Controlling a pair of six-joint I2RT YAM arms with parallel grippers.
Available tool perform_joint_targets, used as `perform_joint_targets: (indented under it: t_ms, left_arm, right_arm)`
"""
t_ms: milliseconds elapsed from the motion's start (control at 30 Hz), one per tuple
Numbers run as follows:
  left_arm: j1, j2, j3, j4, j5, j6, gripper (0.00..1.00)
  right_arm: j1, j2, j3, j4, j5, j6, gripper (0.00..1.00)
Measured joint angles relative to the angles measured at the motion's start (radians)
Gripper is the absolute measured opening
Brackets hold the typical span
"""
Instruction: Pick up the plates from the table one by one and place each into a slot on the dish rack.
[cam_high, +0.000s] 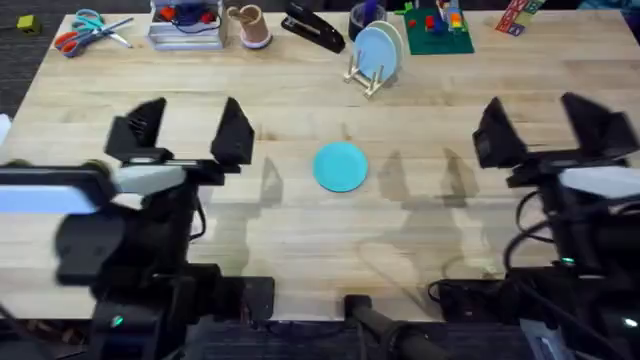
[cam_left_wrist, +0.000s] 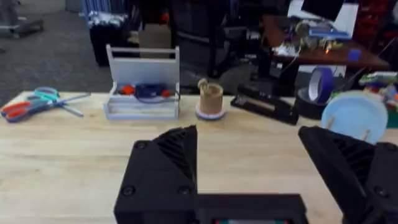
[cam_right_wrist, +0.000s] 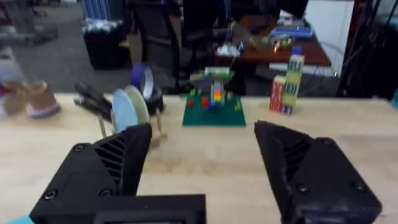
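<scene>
A bright turquoise plate (cam_high: 341, 166) lies flat on the table (cam_high: 300, 240) near its middle, between my two grippers. At the back, the small wooden dish rack (cam_high: 370, 75) holds a pale light blue plate (cam_high: 376, 48) on edge between its pegs. That plate (cam_left_wrist: 356, 115) also shows in the left wrist view, and in the right wrist view the plate (cam_right_wrist: 123, 109) has a paler disc right beside it. My left gripper (cam_high: 190, 132) is open and empty, left of the turquoise plate. My right gripper (cam_high: 545, 125) is open and empty, to its right.
Along the back edge lie scissors (cam_high: 88, 30), a whitish toolbox with a handle, a small cup (cam_high: 252, 27), a black stapler (cam_high: 312, 30), a tape roll (cam_high: 366, 15) and a green brick baseplate (cam_high: 438, 30). A small box (cam_high: 515, 18) stands at the far right.
</scene>
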Motion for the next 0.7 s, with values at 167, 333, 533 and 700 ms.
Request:
perform_joint_targets:
  t_ms: [167, 333, 533, 700]
  left_arm:
    - [0.000, 0.014, 0.143, -0.150, 0.001, -0.007, 0.993]
    - [0.000, 0.143, 0.316, -0.386, 0.002, -0.010, 0.993]
    - [0.000, 0.376, 0.551, -0.624, 0.003, -0.012, 0.993]
    - [0.000, 0.566, 0.736, -0.800, 0.003, -0.011, 0.993]
  right_arm:
    - [0.000, 0.064, 0.164, -0.094, 0.000, 0.000, 0.995]
    - [0.000, 0.201, 0.344, -0.270, 0.000, 0.000, 0.995]
    - [0.000, 0.410, 0.557, -0.530, 0.000, 0.000, 0.995]
    - [0.000, 0.575, 0.705, -0.694, 0.000, 0.000, 0.995]
